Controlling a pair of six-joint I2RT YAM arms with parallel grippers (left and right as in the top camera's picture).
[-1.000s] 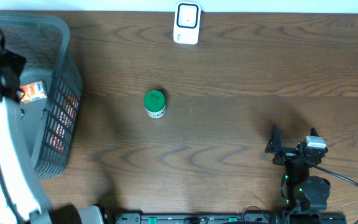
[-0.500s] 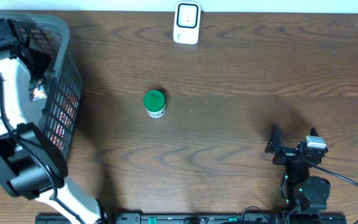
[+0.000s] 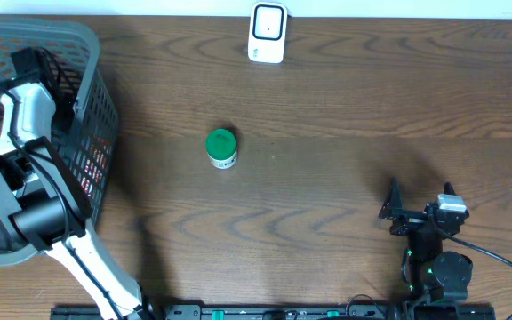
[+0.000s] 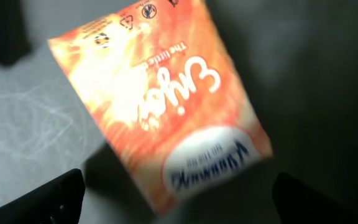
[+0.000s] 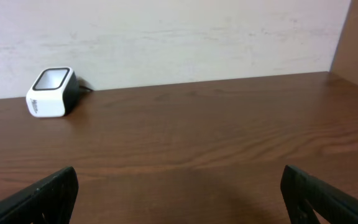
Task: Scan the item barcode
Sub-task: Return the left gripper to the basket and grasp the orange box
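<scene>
White left arm — black joints

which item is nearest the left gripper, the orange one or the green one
The orange packet, inside the basket right in front of the open left gripper. The green-lidded jar stands out on the table, well apart.

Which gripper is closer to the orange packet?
Left. The left gripper hovers over the orange packet in the basket; the right gripper sits far across the table.

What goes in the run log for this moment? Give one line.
stage: reach | left gripper: open, over packet in basket | right gripper: open, empty | can: on table | scanner: far edge
</scene>
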